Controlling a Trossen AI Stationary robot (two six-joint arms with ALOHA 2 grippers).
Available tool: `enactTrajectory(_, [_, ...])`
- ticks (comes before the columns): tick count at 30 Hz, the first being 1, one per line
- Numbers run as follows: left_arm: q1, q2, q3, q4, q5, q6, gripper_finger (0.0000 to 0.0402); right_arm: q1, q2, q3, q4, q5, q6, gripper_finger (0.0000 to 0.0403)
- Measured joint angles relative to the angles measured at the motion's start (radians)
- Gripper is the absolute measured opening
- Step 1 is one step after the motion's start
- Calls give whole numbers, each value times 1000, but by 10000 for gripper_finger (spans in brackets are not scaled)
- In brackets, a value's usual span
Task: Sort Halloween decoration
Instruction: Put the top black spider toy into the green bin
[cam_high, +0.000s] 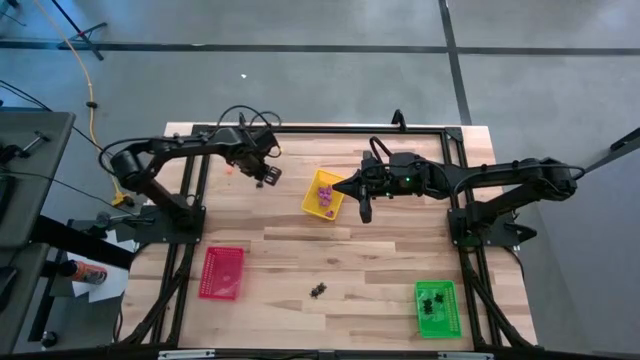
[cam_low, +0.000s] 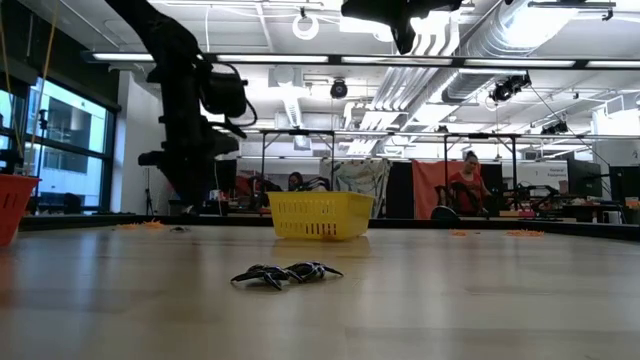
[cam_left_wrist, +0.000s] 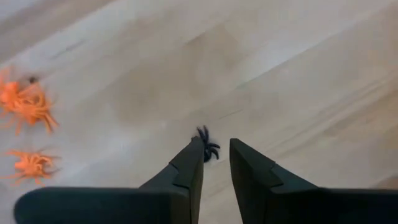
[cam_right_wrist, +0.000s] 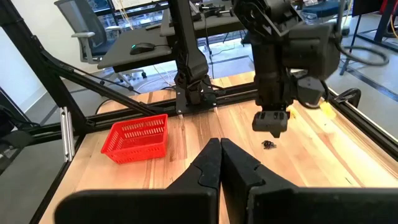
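**Left hand over the black spider, not yet gripping**

Your left hand (cam_left_wrist: 216, 152) hovers over a tiny black plastic spider (cam_left_wrist: 208, 147) on the wooden desk (cam_left_wrist: 298, 74), not yet gripping it. Open, lower, then grip. Your right hand (cam_right_wrist: 221, 152) waits clenched above the yellow basket (cam_high: 323, 193).

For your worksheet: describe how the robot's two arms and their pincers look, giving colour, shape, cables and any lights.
Both arms are black, jointed tubes on black frame bases. The left pincer has two dark, wedge-shaped, stepped fingers. The right pincer has the same tapering black fingers. Black cables loop over each wrist; a small green light shows on the right arm.
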Motion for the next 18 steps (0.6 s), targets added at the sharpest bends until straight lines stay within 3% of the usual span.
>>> enactTrajectory(8, [-2, -23, 2, 2, -41, -6, 73, 0, 0, 0, -1, 0, 0, 0])
enactTrajectory(18, [-63, -10, -93, 84, -82, -64, 155, 0, 0, 0, -91, 0, 49, 0])
